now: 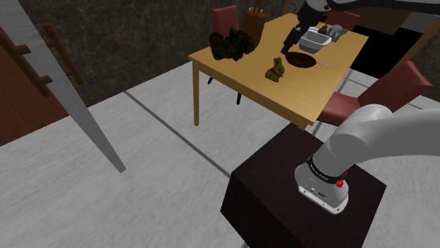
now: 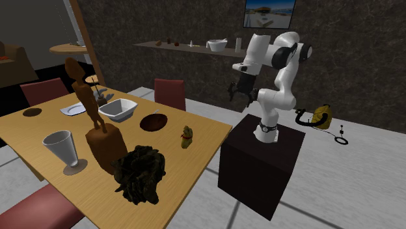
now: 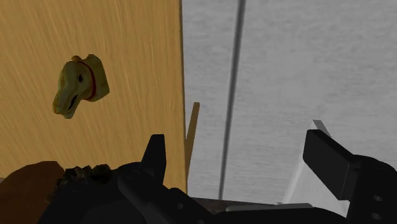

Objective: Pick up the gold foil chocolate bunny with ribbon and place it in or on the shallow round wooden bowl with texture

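Shoulder view, left to right: gold bunny point(image 1: 276, 69) upright on table point(image 1: 236, 70), untouched. Dark round bowl point(image 1: 301, 60) just right of it, empty. Gripper point(image 3: 242, 159) above, fingers wide apart, holding nothing. Approach, grasp, lift and placement not yet done.

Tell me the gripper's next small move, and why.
Probably shift the open gripper sideways over the table until the bunny sits between its fingers. In the wrist view the bunny stands off to one side, untouched, while the gap hangs over the floor.
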`<state>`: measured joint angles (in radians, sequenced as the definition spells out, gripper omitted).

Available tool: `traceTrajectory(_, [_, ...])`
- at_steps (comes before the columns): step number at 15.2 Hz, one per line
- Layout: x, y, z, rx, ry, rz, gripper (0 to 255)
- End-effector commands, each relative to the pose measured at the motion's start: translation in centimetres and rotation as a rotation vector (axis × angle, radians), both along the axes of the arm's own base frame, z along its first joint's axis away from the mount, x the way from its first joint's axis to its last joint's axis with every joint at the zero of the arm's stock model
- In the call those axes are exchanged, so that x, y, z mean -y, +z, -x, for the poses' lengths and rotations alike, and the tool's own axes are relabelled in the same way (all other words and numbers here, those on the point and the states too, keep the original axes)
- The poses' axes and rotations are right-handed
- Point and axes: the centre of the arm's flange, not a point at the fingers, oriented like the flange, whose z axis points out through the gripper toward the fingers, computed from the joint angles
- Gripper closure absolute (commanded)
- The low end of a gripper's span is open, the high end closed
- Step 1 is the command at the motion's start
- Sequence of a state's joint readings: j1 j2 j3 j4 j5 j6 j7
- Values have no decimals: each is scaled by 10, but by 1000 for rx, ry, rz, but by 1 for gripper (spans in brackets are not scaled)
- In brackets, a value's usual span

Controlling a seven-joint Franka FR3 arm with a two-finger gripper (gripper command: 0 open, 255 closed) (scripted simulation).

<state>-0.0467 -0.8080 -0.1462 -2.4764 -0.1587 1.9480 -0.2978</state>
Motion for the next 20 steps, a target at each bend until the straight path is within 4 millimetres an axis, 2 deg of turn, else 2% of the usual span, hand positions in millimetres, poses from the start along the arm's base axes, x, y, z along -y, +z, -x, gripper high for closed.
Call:
traceTrajectory(1, [20,-16,-4,12,5,0,0])
traceTrajectory(20, [214,-165,-65,103,36,-7,0])
